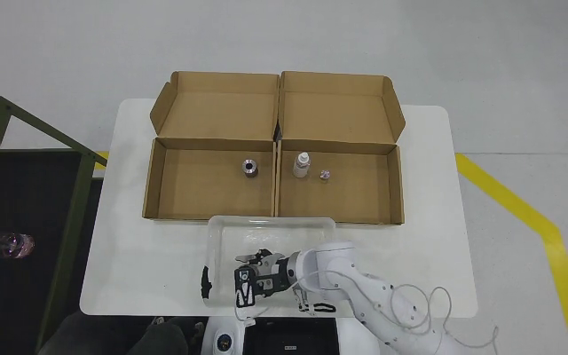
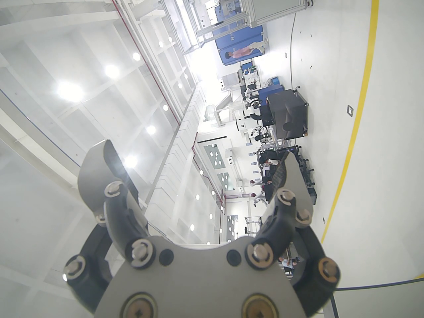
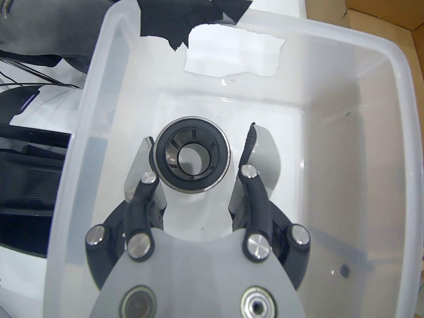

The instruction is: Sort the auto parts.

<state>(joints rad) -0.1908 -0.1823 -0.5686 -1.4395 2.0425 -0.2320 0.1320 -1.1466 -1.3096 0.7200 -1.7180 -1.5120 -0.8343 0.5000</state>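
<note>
Between open right jaws, inside clear bin (image 3: 331, 30), bearing (image 3: 192, 159) touches 1 side, gap at other. Centre, then close squarely on round wall. Left jaws open, empty.

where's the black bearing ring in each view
right wrist view: the bearing sits mid-picture between the right gripper fingers, in the clear bin.
top view: under that gripper, toward the bin's taped end, hard to pick out.
left wrist view: camera faces the hall, away from the bin.
shared landmark: the black tape on the bin wall.
</note>
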